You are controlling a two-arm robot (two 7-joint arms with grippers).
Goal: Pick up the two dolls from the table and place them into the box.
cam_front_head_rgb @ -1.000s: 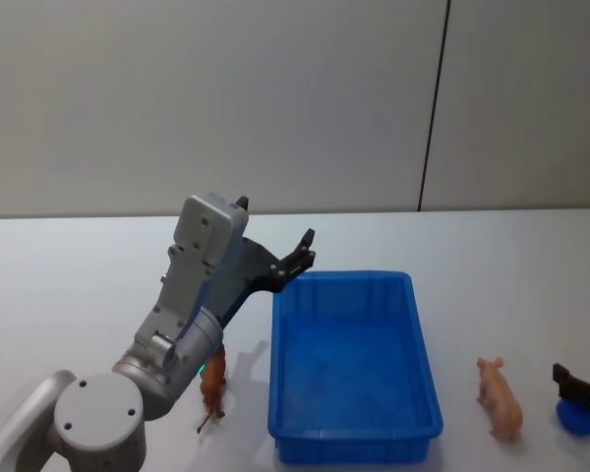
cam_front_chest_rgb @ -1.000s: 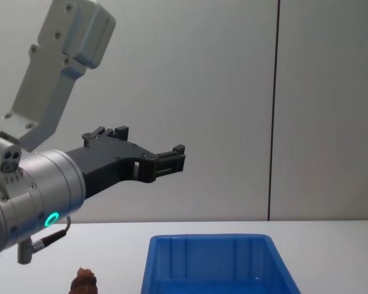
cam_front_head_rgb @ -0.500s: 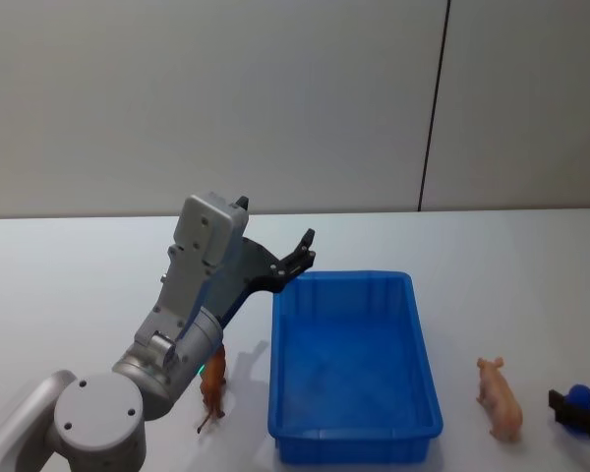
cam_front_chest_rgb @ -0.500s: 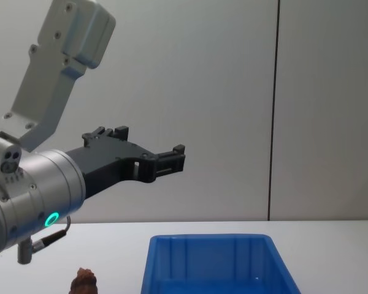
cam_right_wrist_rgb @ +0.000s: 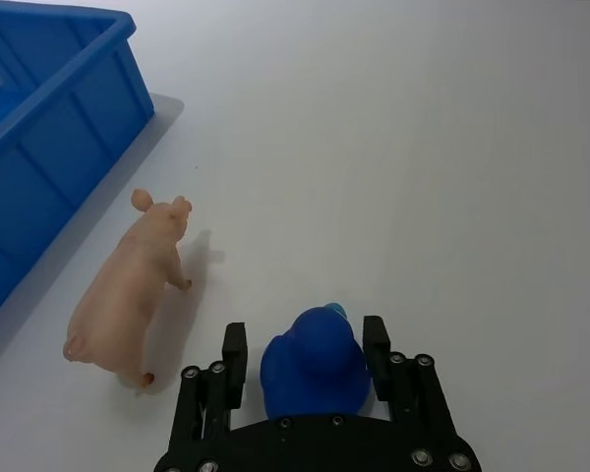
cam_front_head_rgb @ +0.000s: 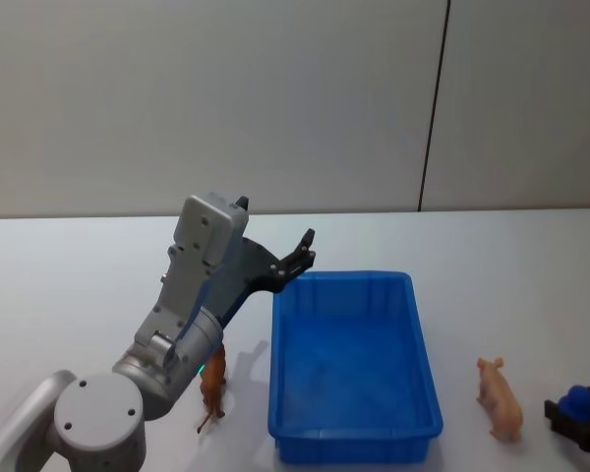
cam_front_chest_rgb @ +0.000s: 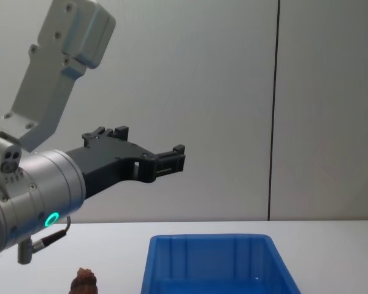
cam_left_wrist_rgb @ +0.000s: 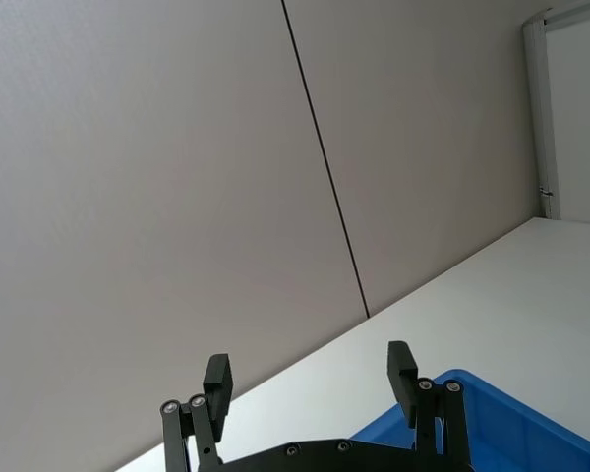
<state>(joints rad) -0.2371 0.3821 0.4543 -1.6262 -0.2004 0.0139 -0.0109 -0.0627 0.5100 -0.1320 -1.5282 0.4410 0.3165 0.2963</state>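
Note:
The reddish-brown doll (cam_front_head_rgb: 212,391) stands on the white table (cam_front_head_rgb: 79,285) left of the blue box (cam_front_head_rgb: 344,276), under my raised left arm; its top shows in the chest view (cam_front_chest_rgb: 84,282). The pale pink pig doll (cam_front_head_rgb: 499,398) (cam_right_wrist_rgb: 128,290) stands right of the box (cam_right_wrist_rgb: 69,59). My left gripper (cam_front_head_rgb: 305,251) (cam_front_chest_rgb: 179,154) (cam_left_wrist_rgb: 310,379) hangs open and empty above the box's far left corner. My right gripper (cam_front_head_rgb: 575,421) (cam_right_wrist_rgb: 305,342) is low on the table right of the pig, its fingers closed in on a blue toy (cam_right_wrist_rgb: 312,364).
The box's inside (cam_front_head_rgb: 349,364) holds nothing. A grey wall with a dark vertical seam (cam_front_head_rgb: 433,108) rises behind the table. Bare white tabletop lies behind the box and to its far left.
My right gripper has come down around the blue toy, whose top now shows above the fingers. The left arm, box and both dolls have not moved.

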